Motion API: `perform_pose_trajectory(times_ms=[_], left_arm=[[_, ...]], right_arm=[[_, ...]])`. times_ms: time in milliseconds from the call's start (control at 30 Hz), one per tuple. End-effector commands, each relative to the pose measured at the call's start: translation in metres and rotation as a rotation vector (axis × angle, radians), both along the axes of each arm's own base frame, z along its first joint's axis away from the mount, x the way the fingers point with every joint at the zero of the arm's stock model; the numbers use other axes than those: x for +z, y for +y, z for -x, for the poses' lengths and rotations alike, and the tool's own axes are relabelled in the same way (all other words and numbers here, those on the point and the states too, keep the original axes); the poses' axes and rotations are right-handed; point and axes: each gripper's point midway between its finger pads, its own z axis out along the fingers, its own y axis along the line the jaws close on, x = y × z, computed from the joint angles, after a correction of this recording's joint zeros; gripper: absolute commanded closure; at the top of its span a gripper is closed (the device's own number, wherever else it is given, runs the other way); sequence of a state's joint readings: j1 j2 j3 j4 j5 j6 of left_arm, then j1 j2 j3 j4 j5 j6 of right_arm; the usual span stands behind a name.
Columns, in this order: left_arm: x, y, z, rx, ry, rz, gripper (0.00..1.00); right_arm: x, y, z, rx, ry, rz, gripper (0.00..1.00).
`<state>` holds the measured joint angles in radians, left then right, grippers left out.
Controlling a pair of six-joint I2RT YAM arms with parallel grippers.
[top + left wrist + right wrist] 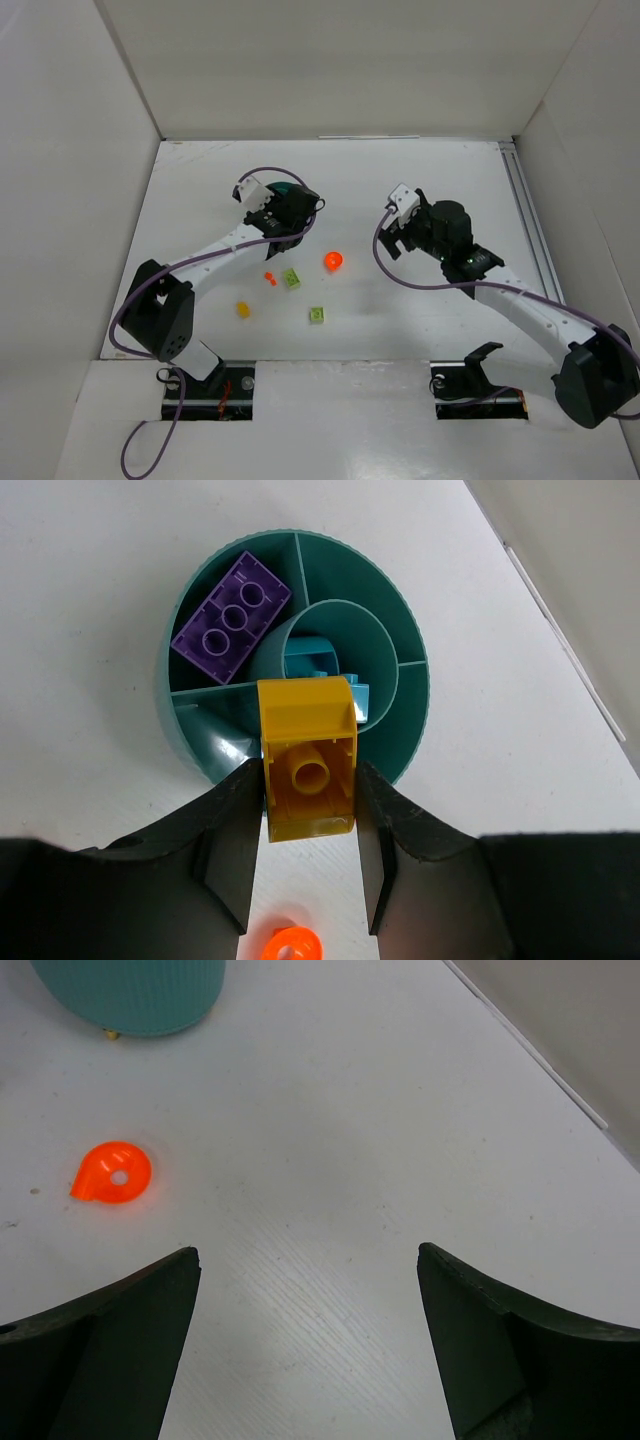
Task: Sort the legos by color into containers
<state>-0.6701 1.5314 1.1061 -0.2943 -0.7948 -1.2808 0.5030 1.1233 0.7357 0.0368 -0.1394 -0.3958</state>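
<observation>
Yellow lego (308,770) is clamped in the left hand (308,825), over the near edge of the teal dish (405,710). Purple lego (232,617) lies in one wedge, a teal lego (315,660) in the middle well. Right hand (308,1260) gapes wide and empty over the counter (350,1110), near the orange-red piece (112,1172).

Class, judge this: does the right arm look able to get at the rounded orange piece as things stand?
Probably yes. The right gripper is open and empty. The orange piece lies on the table just ahead of it, off to one side, with nothing between them.
</observation>
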Motion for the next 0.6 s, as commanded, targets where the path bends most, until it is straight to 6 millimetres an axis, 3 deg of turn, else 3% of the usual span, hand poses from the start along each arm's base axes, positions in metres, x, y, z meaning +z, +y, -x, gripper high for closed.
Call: perform_pose_trajectory(times_ms=[0,567], left_arm=[[0.0200,0.0011,-0.0088,0.032,-0.061,0.025,0.85],[0.0160,-0.0051,-0.0099,0.012,-0.050,0.044,0.84]], right_arm=[[0.0171,0.0006,-0.0027,0.000,-0.049,-0.046,0.06],[0.0161,-0.0035,-0.0024,0.001,-0.047,-0.050,0.06]])
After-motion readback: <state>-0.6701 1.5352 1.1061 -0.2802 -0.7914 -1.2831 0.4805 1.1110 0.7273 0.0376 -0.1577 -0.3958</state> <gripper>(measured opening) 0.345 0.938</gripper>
